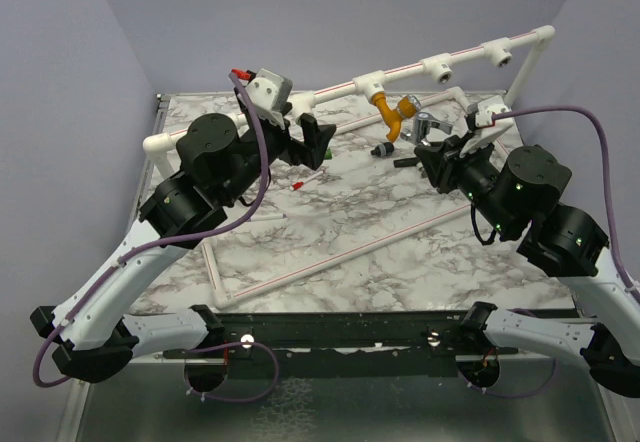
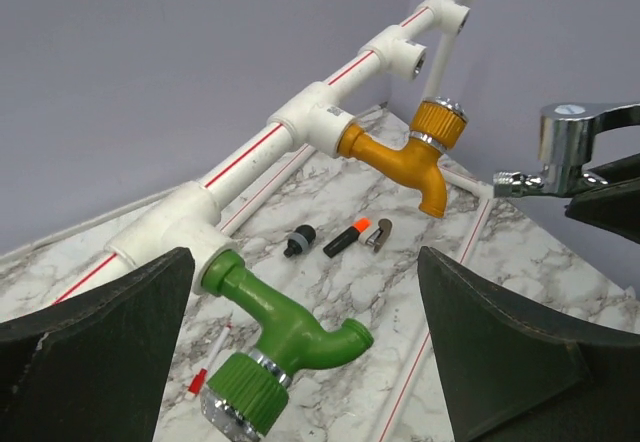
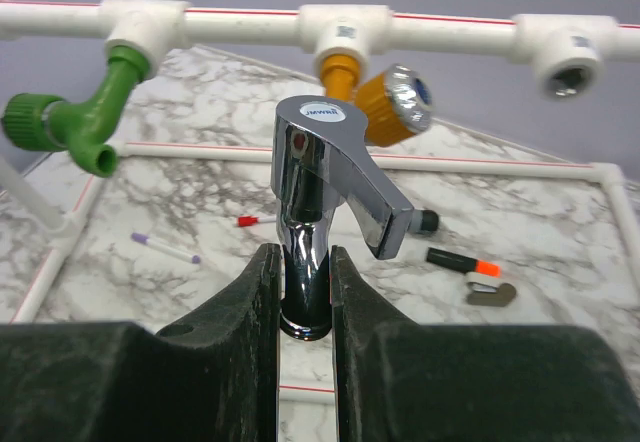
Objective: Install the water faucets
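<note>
Marble worktop (image 1: 350, 232), lavender walls (image 1: 300, 12) all round. White pipe (image 1: 340, 87) runs along the far edge. The green faucet (image 2: 290, 327) is screwed into a tee (image 2: 170, 232) toward the far left corner, and the orange faucet (image 2: 400, 157) sits in the next tee (image 2: 315, 117), around the middle of the far edge. My right end effector (image 3: 303, 262) is clamped on the base of the grey metal faucet (image 3: 315, 177), holding it upright above the worktop toward the far right corner, short of the pipe. My left end effector (image 2: 305, 262) has its fingers spread wide, hovering by the green one without touching it.
</note>
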